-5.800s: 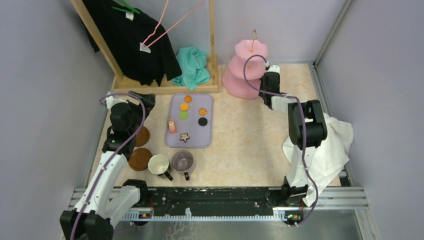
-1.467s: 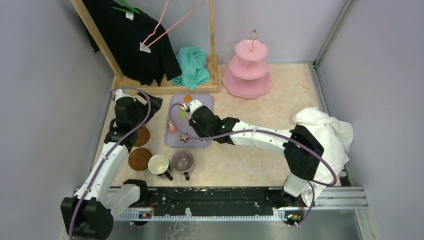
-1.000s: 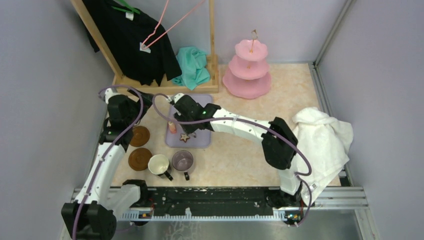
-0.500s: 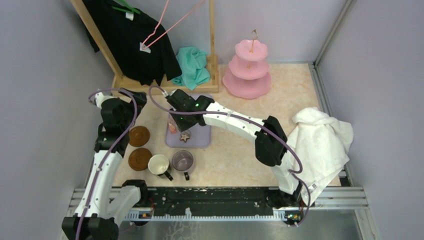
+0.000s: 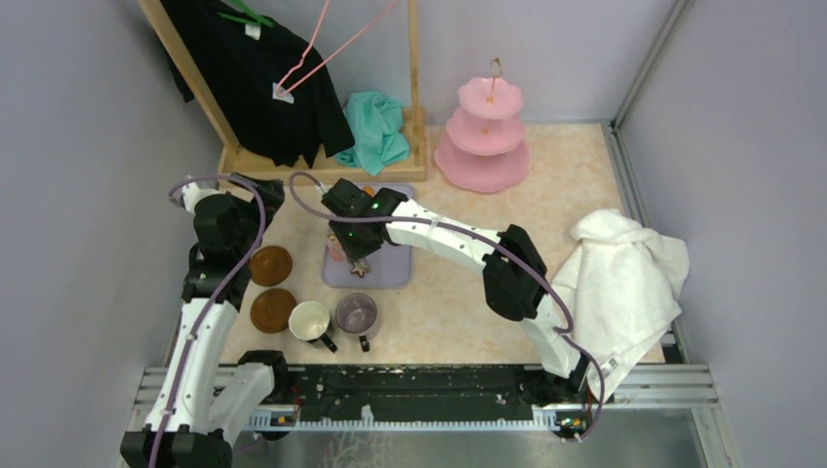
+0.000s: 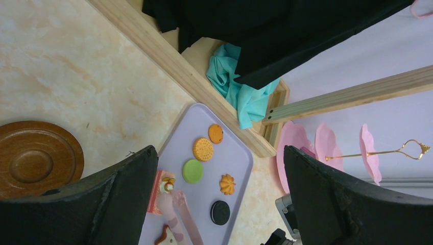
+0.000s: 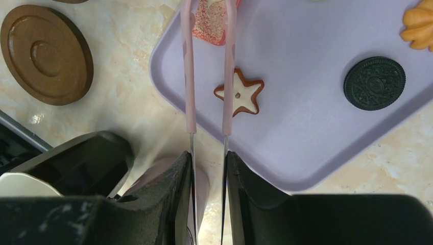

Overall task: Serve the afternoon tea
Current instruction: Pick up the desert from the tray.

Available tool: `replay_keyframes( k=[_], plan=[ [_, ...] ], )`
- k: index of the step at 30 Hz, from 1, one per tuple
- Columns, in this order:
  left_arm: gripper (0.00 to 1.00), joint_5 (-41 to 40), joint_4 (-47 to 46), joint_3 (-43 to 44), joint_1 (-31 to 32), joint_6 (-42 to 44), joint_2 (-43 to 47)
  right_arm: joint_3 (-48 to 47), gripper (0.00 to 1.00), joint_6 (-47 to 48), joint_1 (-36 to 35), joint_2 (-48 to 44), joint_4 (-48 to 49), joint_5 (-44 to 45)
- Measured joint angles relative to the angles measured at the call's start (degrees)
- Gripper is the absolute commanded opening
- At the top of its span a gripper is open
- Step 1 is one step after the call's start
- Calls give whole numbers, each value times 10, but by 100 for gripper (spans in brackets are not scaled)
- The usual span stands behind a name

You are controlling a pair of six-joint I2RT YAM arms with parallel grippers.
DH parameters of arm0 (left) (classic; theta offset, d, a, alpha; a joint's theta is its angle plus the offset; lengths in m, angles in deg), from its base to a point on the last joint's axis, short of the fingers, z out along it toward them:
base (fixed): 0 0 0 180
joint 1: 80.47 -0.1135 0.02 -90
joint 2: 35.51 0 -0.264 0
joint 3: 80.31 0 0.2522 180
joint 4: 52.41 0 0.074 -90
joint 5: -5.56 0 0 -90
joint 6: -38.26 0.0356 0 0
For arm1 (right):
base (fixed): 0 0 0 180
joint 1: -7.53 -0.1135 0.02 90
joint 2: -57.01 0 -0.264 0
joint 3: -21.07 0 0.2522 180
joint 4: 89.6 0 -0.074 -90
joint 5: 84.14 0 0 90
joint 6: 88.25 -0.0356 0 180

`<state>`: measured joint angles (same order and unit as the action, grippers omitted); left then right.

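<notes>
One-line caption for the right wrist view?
Right hand holds pink tongs over the lilac tray, tips at a pink sweet beside the star cookie.

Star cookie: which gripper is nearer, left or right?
Right. The right gripper, holding pink tongs, is just beside the star cookie; the left gripper is off the tray, near the coasters.

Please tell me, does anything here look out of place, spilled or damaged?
Nothing is spilled or broken. Two things look untidy: a white towel lies crumpled at the right edge of the table and seems to hang over it, and a teal cloth is bunched on the wooden rack. The cream mug and purple mug stand upright.
</notes>
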<state>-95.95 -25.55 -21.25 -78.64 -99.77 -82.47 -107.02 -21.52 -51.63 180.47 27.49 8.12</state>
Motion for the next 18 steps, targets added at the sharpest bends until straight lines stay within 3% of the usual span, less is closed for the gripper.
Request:
replay_keyframes(
  k=[18],
  plan=[
    [98, 0, 3, 0, 0, 0, 5, -22, 36, -10, -1, 29, -19, -5]
  ],
)
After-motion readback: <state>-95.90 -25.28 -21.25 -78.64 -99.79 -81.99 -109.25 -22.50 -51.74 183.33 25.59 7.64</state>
